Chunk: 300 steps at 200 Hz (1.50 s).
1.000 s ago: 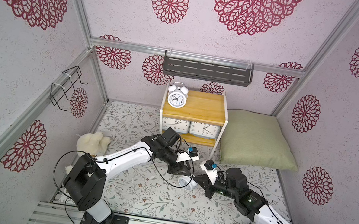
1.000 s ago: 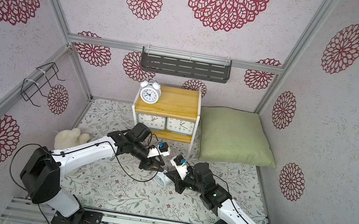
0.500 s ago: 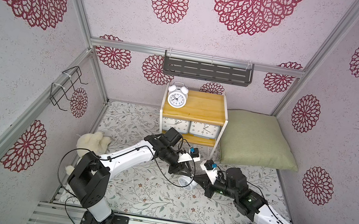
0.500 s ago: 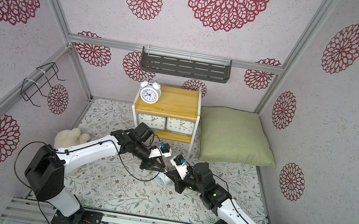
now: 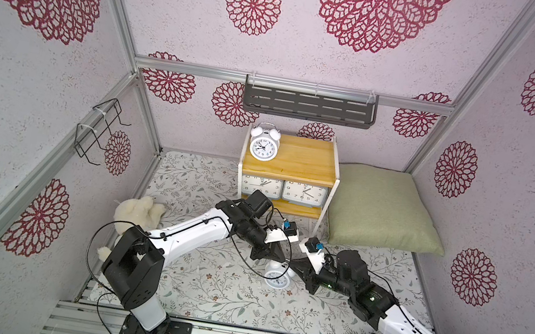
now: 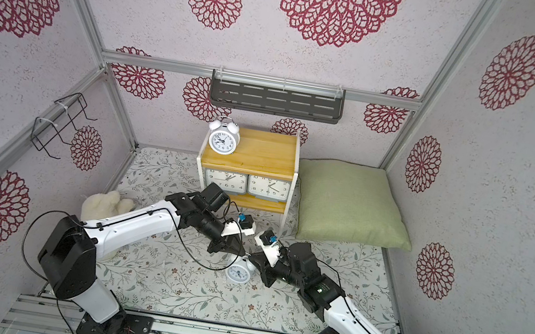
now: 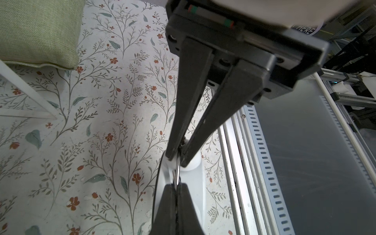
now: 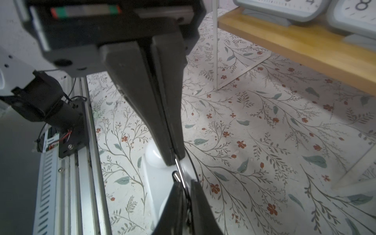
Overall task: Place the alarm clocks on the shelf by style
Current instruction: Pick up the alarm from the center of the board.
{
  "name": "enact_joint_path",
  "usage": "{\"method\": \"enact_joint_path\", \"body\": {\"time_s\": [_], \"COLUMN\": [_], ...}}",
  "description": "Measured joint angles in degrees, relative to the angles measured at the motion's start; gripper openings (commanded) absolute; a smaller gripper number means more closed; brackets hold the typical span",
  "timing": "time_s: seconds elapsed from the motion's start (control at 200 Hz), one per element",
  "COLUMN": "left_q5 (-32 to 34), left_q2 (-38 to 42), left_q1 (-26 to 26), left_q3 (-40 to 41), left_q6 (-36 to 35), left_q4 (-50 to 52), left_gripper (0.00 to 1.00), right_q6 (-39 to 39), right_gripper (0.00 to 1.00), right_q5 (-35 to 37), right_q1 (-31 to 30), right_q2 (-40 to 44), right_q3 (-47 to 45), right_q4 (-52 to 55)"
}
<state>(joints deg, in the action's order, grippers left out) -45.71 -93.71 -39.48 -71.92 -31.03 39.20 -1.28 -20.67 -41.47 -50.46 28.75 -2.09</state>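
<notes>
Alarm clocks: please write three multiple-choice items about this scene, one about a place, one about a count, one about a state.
1. The round clock on the shelf stands on: A the top board, B the lower board, C the floor.
2. Grey clocks on the shelf: A one, B two, C three.
3. The left hand is: A wide open, B shut on nothing, C shut on the floor clock's handle.
A: it stands above the grey ones. B: two sit side by side. C: its fingers pinch it.
</notes>
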Motion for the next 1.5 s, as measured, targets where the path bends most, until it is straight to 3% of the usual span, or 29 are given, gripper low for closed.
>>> {"method": "enact_joint_path", "body": {"time_s": [0.11, 0.335, 0.786, 1.286, 1.501], "left_q5": [1.27, 1.27, -2.1, -4.37, -5.16], "left_q2": [0.5, 8.2, 13.03, 13.64, 13.99], "left_q1": [0.0, 0.17, 2.27, 4.07, 4.42], "left_q3": [0.11, 2.89, 3.48, 1.36, 0.92], "left_q6": [1.18, 3.21, 3.39, 3.45, 3.37], "left_q4": [-0.57, -4.42, -5.92, -2.47, -2.1], "left_gripper": [0.0, 0.0, 0.0, 0.0, 0.0], "right_q6": [-0.35, -1.53, -1.66, -0.59, 0.33], "right_gripper": [0.66, 0.82, 0.76, 0.83, 0.79], "right_q5": [0.74, 0.0, -4.79, -10.95, -11.13], "right_q1": [0.0, 0.07, 2.86, 3.13, 3.13], "right_q2": [1.16, 4.07, 5.14, 3.5, 3.23], "right_q3": [-0.02, -0.2, -2.25, -2.25, -2.25], "right_q4": [-2.47, -6.75, -9.66, -10.54, -10.34]}}
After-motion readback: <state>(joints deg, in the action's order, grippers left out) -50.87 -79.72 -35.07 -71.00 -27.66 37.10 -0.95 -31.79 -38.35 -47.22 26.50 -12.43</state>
